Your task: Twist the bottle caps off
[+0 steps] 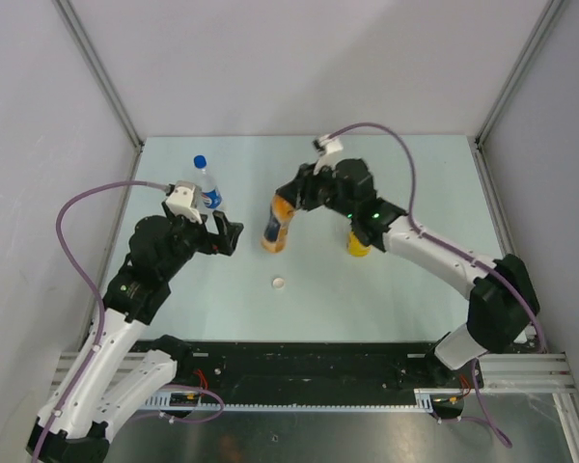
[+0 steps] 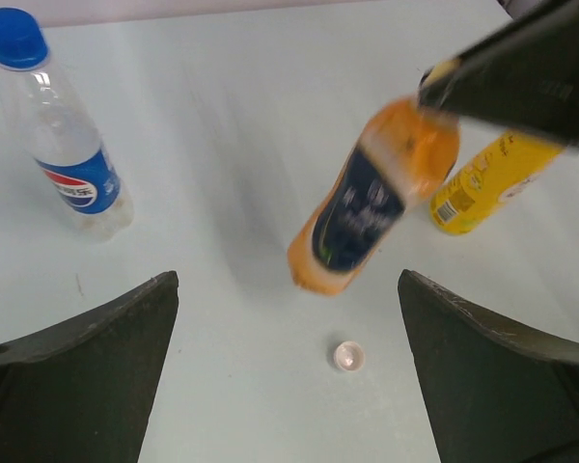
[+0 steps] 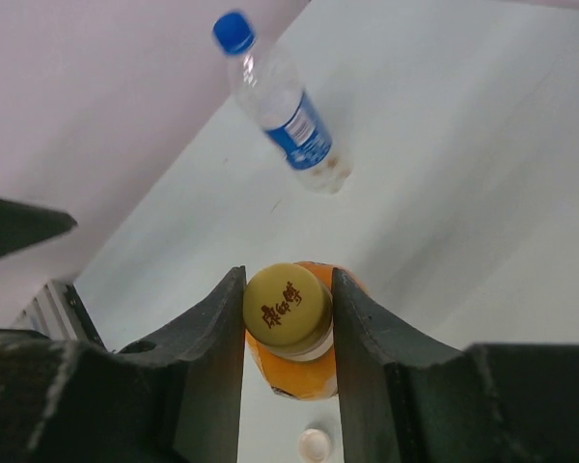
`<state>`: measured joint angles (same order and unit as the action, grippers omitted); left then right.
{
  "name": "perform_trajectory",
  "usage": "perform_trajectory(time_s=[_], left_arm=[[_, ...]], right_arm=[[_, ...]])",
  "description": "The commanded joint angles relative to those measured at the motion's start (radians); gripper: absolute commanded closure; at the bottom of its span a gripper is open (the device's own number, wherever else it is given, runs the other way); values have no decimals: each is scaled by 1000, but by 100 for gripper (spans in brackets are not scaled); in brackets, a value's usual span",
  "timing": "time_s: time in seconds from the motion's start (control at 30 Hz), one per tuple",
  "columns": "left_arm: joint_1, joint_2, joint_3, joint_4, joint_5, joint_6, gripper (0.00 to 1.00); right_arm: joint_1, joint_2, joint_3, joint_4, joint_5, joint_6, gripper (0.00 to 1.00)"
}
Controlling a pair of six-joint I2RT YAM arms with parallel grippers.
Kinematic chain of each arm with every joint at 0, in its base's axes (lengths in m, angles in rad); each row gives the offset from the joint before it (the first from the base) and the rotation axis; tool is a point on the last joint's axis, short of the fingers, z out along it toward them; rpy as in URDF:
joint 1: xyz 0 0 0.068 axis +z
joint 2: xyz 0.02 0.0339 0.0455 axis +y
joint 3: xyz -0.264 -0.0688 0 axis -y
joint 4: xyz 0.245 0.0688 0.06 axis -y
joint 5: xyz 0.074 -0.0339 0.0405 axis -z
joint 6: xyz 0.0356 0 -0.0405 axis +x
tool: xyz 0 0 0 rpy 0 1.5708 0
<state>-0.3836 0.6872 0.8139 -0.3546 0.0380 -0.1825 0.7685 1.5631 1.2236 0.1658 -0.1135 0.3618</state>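
Top external view: the left gripper (image 1: 230, 234) hangs over the left half of the pale table (image 1: 386, 299), its jaws spread wide with nothing between them. Just behind it the clear Pepsi water bottle (image 1: 206, 188) stands upright with its blue cap (image 1: 200, 162) on. To the right, near the middle of the table, the orange bottle with the dark label (image 1: 277, 227) leans over, top tipped away from the arms' bases. Whether its base touches the table cannot be told. A loose white cap (image 1: 279, 284) lies on the table in front of that bottle, apart from it. The right gripper (image 3: 288, 280) has closed in from the right on the leaning bottle's top. In the right wrist view its two fingers (image 3: 222, 318) press against either side of the yellow-orange cap (image 3: 288, 307), which sits on the neck. Farther right, the yellow juice bottle (image 1: 357, 243) stands beside the orange one, its top hidden under the right arm.
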Motion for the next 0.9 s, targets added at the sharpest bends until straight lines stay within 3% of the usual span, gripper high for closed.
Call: perform_trajectory(time_s=[0.0, 0.2, 0.4, 0.53, 0.73, 0.87], left_arm=[[8, 30, 14, 26, 100, 17, 1], [8, 75, 19, 45, 222, 30, 1], [4, 155, 43, 139, 582, 47, 1], [-9, 196, 79, 173, 705, 55, 0], [-80, 258, 147, 193, 755, 53, 1], [-165, 309, 179, 196, 697, 65, 1]], right_arm=[[-124, -121, 45, -31, -191, 75, 100], [-316, -244, 42, -98, -379, 148, 100], [-469, -342, 40, -193, -536, 202, 100], [-511, -389, 38, -262, -602, 205, 100], [-513, -412, 18, -255, -683, 258, 100], [-510, -425, 7, -240, -690, 281, 100]])
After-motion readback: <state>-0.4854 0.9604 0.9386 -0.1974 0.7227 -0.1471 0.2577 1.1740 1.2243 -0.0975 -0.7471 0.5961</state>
